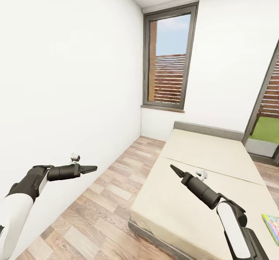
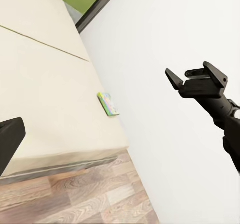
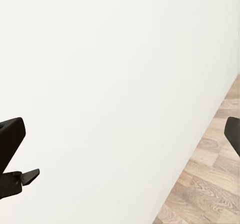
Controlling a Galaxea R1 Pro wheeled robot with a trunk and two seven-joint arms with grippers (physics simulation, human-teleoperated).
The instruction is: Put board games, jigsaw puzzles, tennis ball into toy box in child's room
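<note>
One board game (image 1: 272, 227), a flat pale box with green edges, lies on the bed (image 1: 201, 151) at its near right edge; it also lies near the mattress edge in the left wrist view (image 2: 108, 103). The bed has a beige mattress and a grey headboard. My right gripper (image 1: 173, 168) hovers open and empty above the bed's near left part, well left of the box; its fingers (image 3: 10, 144) stand wide apart. My left gripper (image 1: 92, 169) hangs open and empty over the floor beside the left wall. The toy box, table, jigsaw puzzles and tennis ball are out of view.
A white wall (image 1: 58, 77) runs close along my left. Wood floor (image 1: 116, 182) forms a lane between wall and bed. A tall window (image 1: 169, 58) is in the far wall, and a glass door (image 1: 267, 108) stands at the right, beyond the bed.
</note>
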